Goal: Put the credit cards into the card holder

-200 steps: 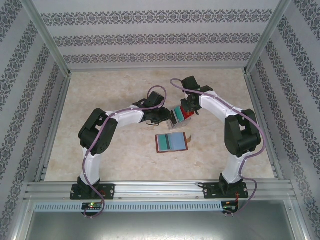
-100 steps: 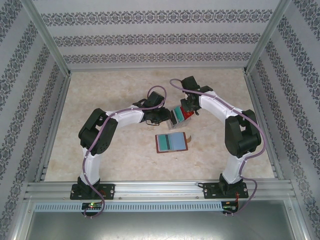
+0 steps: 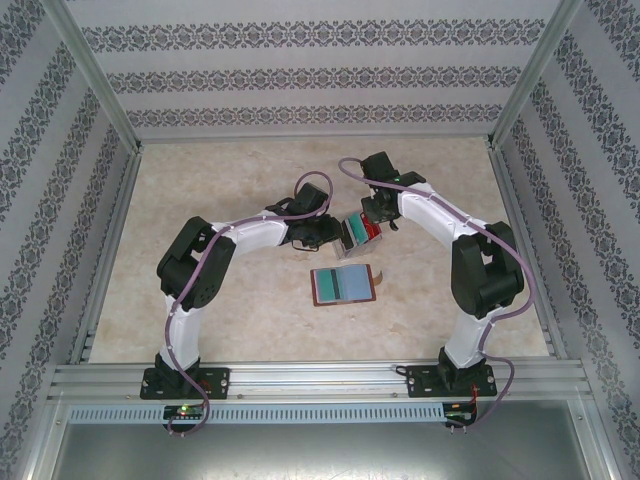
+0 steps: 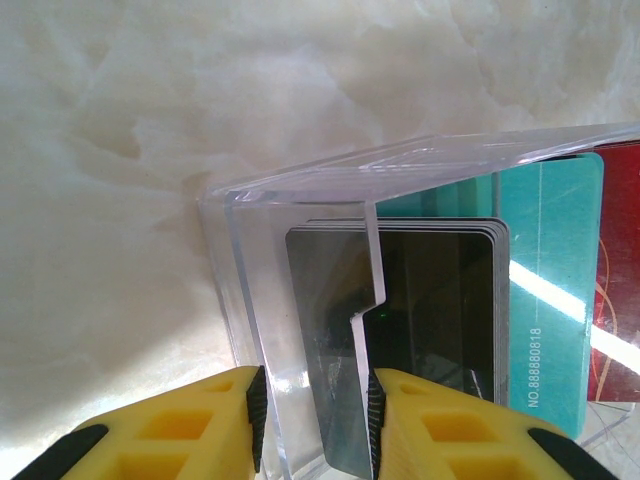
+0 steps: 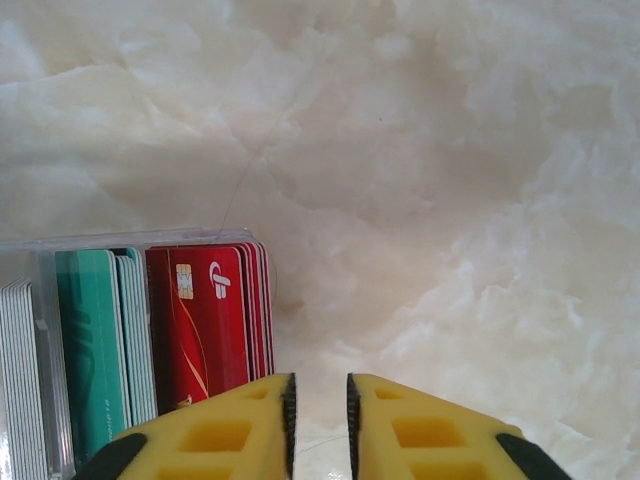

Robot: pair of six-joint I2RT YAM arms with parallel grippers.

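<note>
The credit cards stand in a clear plastic tray (image 3: pixel 352 232): dark grey ones (image 4: pixel 430 300), teal ones (image 4: pixel 550 270) and red ones (image 5: pixel 205 320). My left gripper (image 4: pixel 315 385) is shut on the tray's clear wall (image 4: pixel 260 300), and it holds the tray from the left (image 3: pixel 330 232). My right gripper (image 5: pixel 318 385) hangs just right of the red cards, its jaws slightly apart with bare table between them; it sits at the tray's far right side (image 3: pixel 372 218). The card holder (image 3: pixel 343 285) lies open nearer the arms, with teal showing inside and its snap tab (image 3: pixel 378 275) on the right.
The marble-look table (image 3: pixel 220 180) is ringed by an aluminium frame (image 3: pixel 310 375) and patterned walls. Both arms arch in from the near edge and meet over the tray at mid-table.
The right gripper has hardly moved, and its jaws wavered a little. The left gripper keeps its hold on the tray.
</note>
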